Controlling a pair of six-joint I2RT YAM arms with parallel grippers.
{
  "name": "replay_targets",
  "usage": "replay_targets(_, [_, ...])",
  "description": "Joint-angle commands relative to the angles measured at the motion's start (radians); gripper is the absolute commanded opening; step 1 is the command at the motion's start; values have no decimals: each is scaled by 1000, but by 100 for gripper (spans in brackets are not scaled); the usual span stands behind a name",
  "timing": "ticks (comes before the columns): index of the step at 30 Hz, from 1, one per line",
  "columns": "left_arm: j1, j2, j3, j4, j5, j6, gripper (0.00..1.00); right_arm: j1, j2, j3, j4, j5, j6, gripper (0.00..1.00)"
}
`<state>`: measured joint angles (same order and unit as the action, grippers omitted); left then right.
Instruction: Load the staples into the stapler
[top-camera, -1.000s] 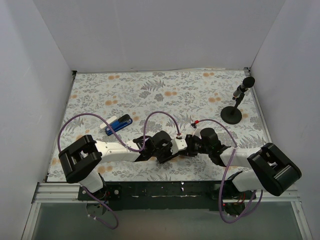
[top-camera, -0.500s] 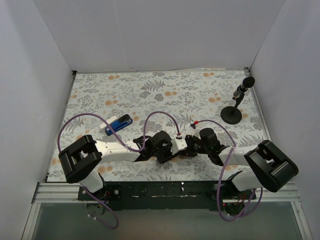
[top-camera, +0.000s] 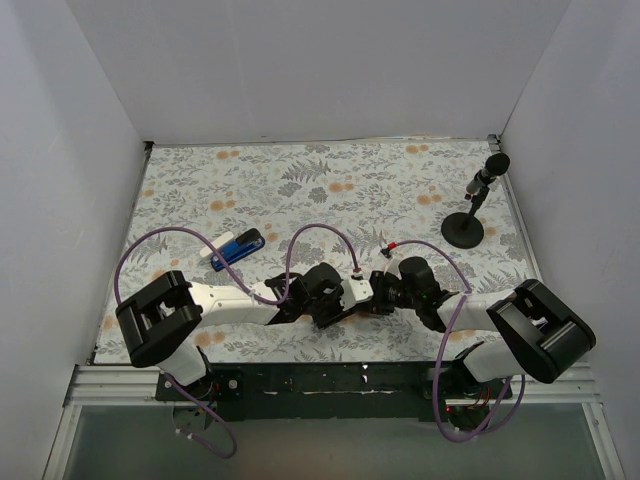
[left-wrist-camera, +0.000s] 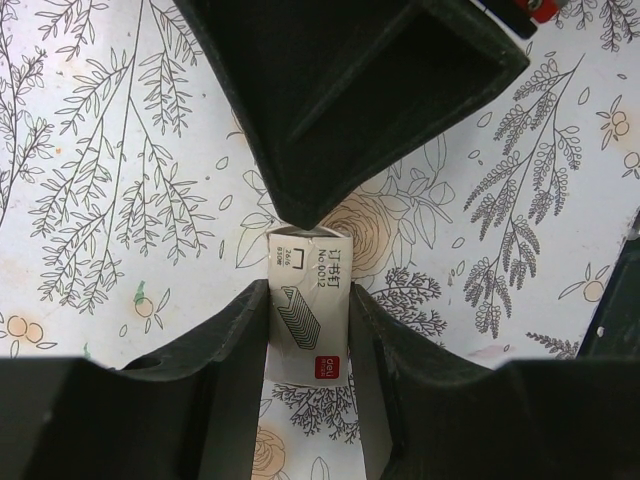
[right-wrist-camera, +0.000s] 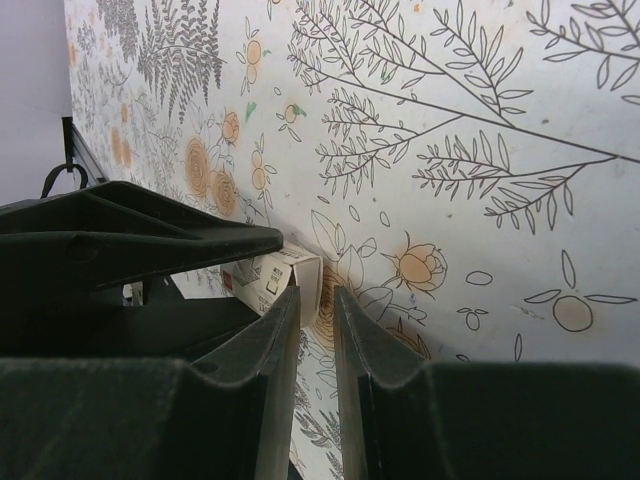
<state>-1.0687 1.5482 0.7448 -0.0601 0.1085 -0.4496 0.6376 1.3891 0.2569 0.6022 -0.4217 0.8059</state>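
Observation:
A small white staples box (left-wrist-camera: 308, 305) with a printed staple drawing lies on the flowered cloth. My left gripper (left-wrist-camera: 308, 335) is shut on its two long sides. My right gripper (right-wrist-camera: 317, 300) faces it, and its black fingers (left-wrist-camera: 350, 110) touch the box's far end. In the right wrist view the jaws stand a narrow gap apart with only cloth between them, and the box (right-wrist-camera: 285, 272) sits just beyond the left fingertip. The blue stapler (top-camera: 238, 247) lies apart at the left of the table. In the top view both grippers (top-camera: 366, 292) meet at the near centre and hide the box.
A black microphone stand (top-camera: 465, 228) stands at the far right. White walls close the table on three sides. Purple cables (top-camera: 320, 232) loop above both arms.
The right arm's near link has shifted slightly to the left. Both grippers stay together at the box, and the stapler has not moved.

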Motion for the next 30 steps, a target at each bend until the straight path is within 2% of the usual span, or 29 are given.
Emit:
replay_targets(1, [1,-54,-2,22,3,-1,34,13,-16,-7,7,3,-17,27])
replay_targets(30, [1,-39,1,16,-4,0,34,43,-29,2,56,-29,7,36])
